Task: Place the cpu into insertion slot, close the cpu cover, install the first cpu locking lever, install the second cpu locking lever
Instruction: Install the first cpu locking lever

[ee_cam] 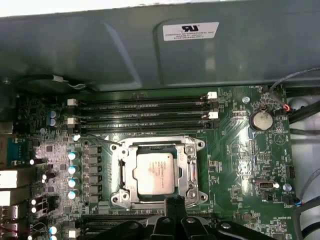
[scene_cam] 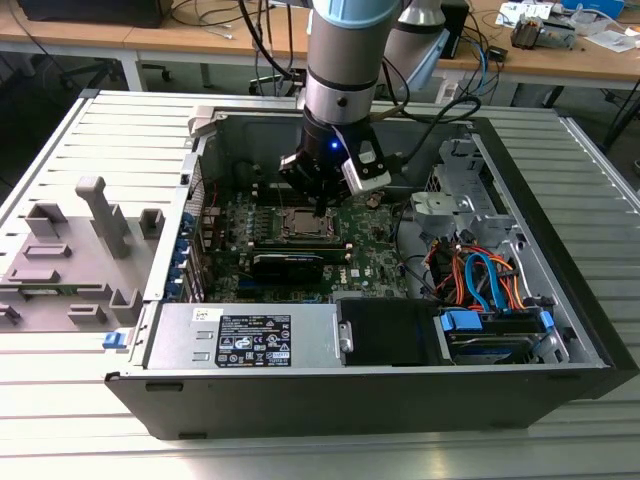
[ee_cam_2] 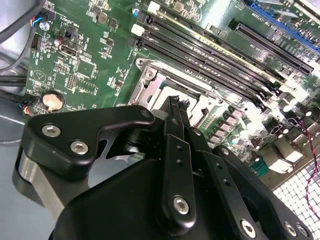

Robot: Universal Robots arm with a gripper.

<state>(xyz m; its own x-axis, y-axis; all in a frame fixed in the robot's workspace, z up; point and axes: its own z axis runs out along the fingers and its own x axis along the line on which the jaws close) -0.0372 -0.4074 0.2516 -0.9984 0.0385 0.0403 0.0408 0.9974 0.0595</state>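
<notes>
The cpu [ee_cam: 156,172], a silvery square chip, lies flat in the insertion slot [ee_cam: 122,150] on the green motherboard. The cpu cover [ee_cam: 189,165], a silvery frame with a big window, lies down around the chip. Thin metal levers run along the frame's sides; I cannot tell if they are latched. My gripper [ee_cam: 175,202] hangs just above the socket's edge with its black fingers together and nothing between them. In the second wrist view, the gripper [ee_cam_2: 176,107] points at the cover [ee_cam_2: 150,82]. In the exterior view, the gripper [scene_cam: 322,208] hovers over the cpu [scene_cam: 303,224] inside the open case.
Long black memory slots [ee_cam: 145,112] lie beside the socket, with a coin battery [ee_cam: 261,120] nearby. The case wall [ee_cam: 100,50] rises close behind. A power supply [scene_cam: 245,335], coloured cables [scene_cam: 480,280] and a drive cage [scene_cam: 455,190] crowd the case. A grey fixture [scene_cam: 70,250] sits at the exterior view's left.
</notes>
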